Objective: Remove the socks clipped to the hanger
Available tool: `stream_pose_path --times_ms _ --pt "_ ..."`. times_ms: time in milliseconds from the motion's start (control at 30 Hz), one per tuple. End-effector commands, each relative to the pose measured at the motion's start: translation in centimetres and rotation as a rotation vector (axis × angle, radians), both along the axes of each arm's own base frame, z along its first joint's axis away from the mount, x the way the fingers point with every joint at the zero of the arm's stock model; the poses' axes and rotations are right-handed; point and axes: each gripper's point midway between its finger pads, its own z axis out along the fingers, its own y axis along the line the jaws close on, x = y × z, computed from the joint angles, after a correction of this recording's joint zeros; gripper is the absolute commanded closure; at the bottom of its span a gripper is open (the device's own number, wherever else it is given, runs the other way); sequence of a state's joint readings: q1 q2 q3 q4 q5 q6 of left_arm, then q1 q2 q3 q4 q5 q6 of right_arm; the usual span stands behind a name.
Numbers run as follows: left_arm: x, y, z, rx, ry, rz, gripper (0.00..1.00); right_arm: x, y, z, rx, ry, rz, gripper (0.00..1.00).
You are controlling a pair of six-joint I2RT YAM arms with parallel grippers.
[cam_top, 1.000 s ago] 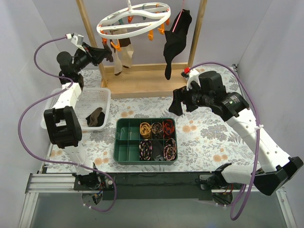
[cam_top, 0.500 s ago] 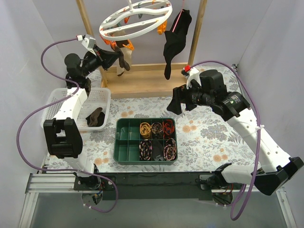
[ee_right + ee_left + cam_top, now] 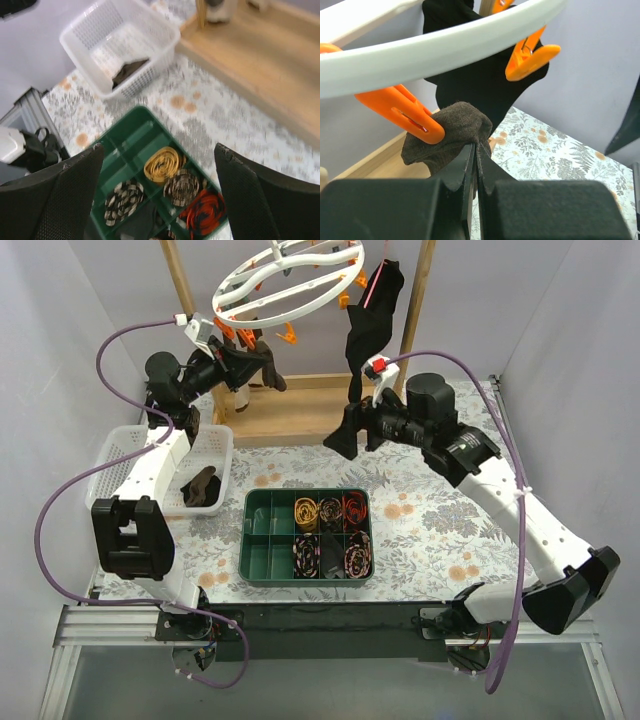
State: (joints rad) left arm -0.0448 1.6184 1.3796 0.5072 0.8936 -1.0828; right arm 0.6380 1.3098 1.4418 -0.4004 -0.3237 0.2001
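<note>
The white ring hanger (image 3: 300,278) hangs tilted between the wooden posts, its left side pulled low; it also shows in the left wrist view (image 3: 445,47). My left gripper (image 3: 258,362) is shut on a dark brown sock (image 3: 452,131), which an orange peg (image 3: 402,112) still clips to the ring. A tan sock (image 3: 240,398) hangs just below. My right gripper (image 3: 345,440) is open and empty, hovering over the floral mat in front of the wooden base; in its wrist view (image 3: 160,195) it looks down on the green tray.
A black garment with a pink strip (image 3: 368,320) hangs at the hanger's right. A white basket (image 3: 222,445) holds a dark brown sock (image 3: 202,485). A green tray (image 3: 256,540) holds rolled sock bundles. Wooden posts (image 3: 183,300) stand on a wooden base (image 3: 300,410).
My left gripper has moved up and right with the brown sock, and the hanger has swung right and tilted more. My right arm has moved left and back toward the wooden base.
</note>
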Motion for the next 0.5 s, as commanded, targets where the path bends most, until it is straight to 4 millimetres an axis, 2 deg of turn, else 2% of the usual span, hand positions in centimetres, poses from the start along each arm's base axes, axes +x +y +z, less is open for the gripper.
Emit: stream_pose_path --times_ms 0,33,67,200,233,267,333,367,467 --pt "-2.7 -0.5 2.7 -0.005 -0.045 -0.013 1.0 3.6 3.3 5.3 0.176 -0.296 -0.005 0.04" --pt "-2.7 -0.5 2.6 -0.004 -0.043 -0.013 1.0 4.1 3.7 5.5 0.198 -0.325 -0.012 0.04" --pt "-2.7 -0.5 2.4 0.0 -0.039 -0.015 1.0 5.2 4.4 6.6 0.248 -0.389 -0.023 0.04" --pt "-2.6 -0.7 2.0 0.001 -0.024 -0.021 1.0 8.9 6.5 6.6 0.297 -0.461 -0.071 0.04" --pt "-2.6 -0.7 1.9 0.002 -0.024 -0.024 1.0 9.6 7.0 7.9 0.315 -0.494 -0.074 0.04" --pt "-2.4 -0.7 1.7 0.002 -0.018 -0.023 1.0 11.0 8.1 6.7 0.301 -0.486 -0.071 0.04" --pt "-2.4 -0.7 1.7 0.004 -0.018 -0.025 1.0 11.9 9.4 7.2 0.313 -0.504 -0.043 0.04" --pt "-2.4 -0.7 1.7 0.006 -0.019 -0.025 1.0 12.7 10.3 8.0 0.322 -0.528 -0.034 0.04" --pt "-2.5 -0.8 1.4 0.003 -0.012 -0.039 1.0 14.4 11.5 8.3 0.324 -0.549 -0.043 0.04"
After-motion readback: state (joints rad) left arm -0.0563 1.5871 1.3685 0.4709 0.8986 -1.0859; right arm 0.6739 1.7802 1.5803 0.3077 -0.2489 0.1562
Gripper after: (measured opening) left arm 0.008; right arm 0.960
